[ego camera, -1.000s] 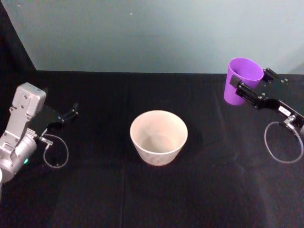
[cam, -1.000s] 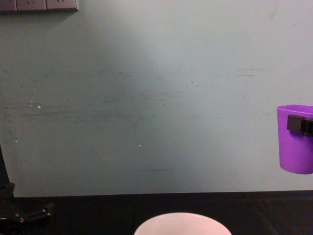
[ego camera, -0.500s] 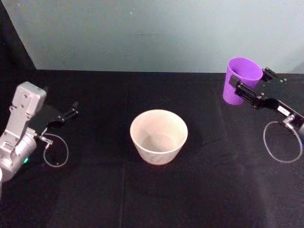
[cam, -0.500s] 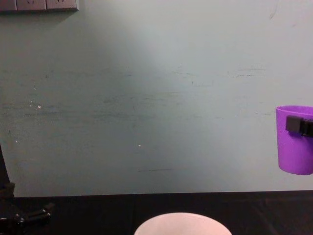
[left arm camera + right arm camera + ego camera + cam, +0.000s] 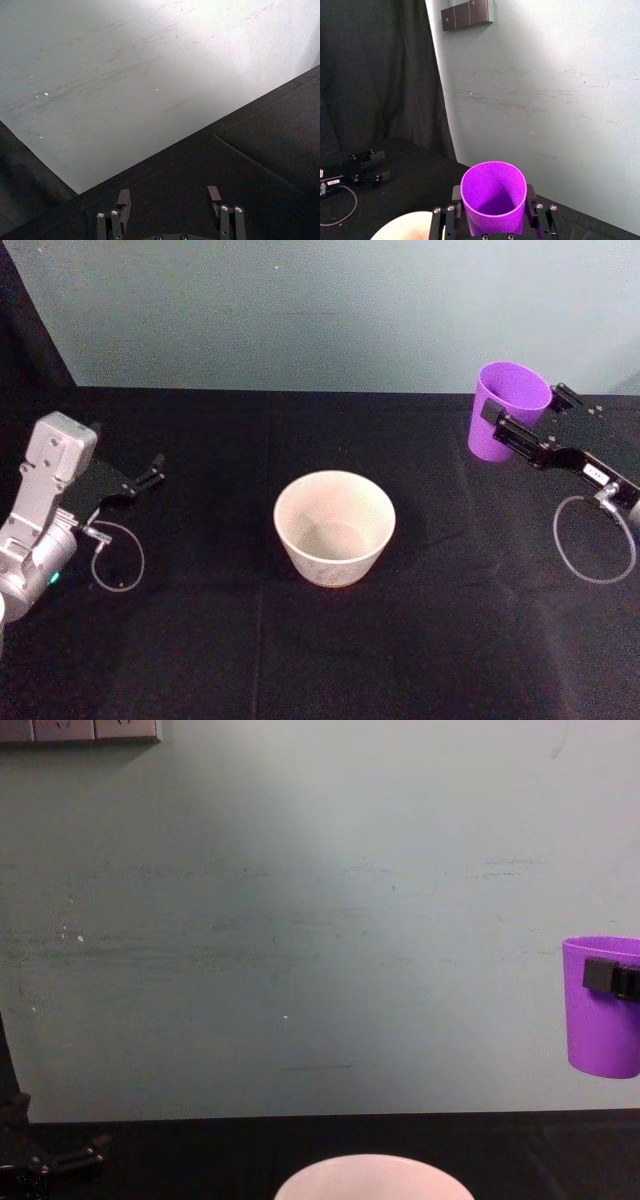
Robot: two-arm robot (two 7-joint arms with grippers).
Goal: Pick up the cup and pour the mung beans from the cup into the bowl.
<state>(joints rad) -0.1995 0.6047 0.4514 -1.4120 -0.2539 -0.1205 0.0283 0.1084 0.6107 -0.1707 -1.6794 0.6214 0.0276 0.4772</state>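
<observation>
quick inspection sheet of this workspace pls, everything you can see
surface: black cloth table, no spills seen
job's things: cup upright, held off the table at the far right, contents cannot be told; bowl upright at centre, looks empty
clutter: nothing seen
end effectors: right end effector shut on the cup near its rim; left end effector open, parked low at the left
cables: left cable loop beside the left arm; right cable loop under the right arm
surroundings: pale green wall, wall sockets, dark curtain
</observation>
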